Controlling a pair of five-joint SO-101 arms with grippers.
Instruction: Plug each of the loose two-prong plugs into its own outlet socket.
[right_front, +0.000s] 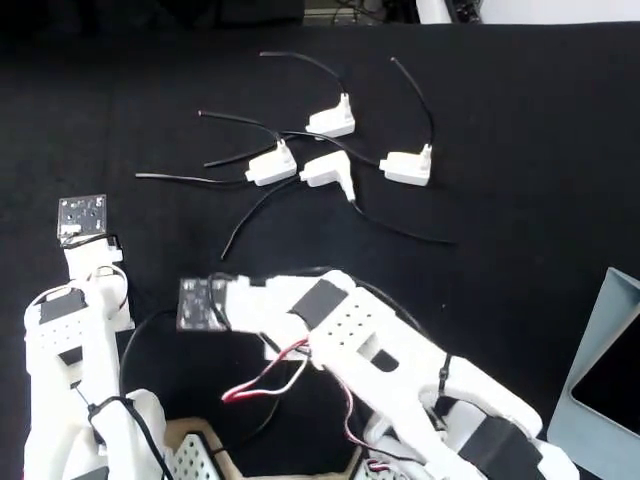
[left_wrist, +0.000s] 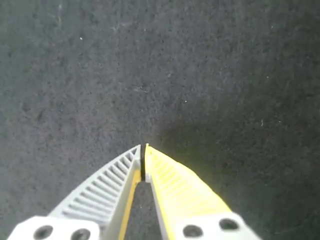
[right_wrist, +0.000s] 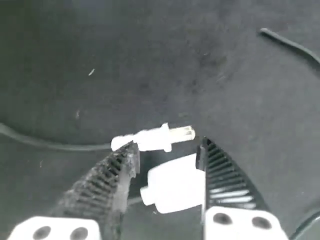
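- Four white, blocky plastic sockets (right_front: 328, 170) trailing thin black cords (right_front: 180, 179) lay clustered at the far middle of the black, felt-like cloth (right_front: 520, 120).
- The right gripper (right_wrist: 168, 145), with dark ribbed fingers, gaped wide and held nothing; a plug and a socket showed through its gap.
- The left gripper (left_wrist: 143, 150), with ribbed grey and yellow fingers pressed tip to tip, hung empty over the cloth at near left.

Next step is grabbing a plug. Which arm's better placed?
Right, likely. The right gripper is open with a white socket between its fingers in its wrist view, a plug just beyond. The left gripper is shut over bare black cloth.
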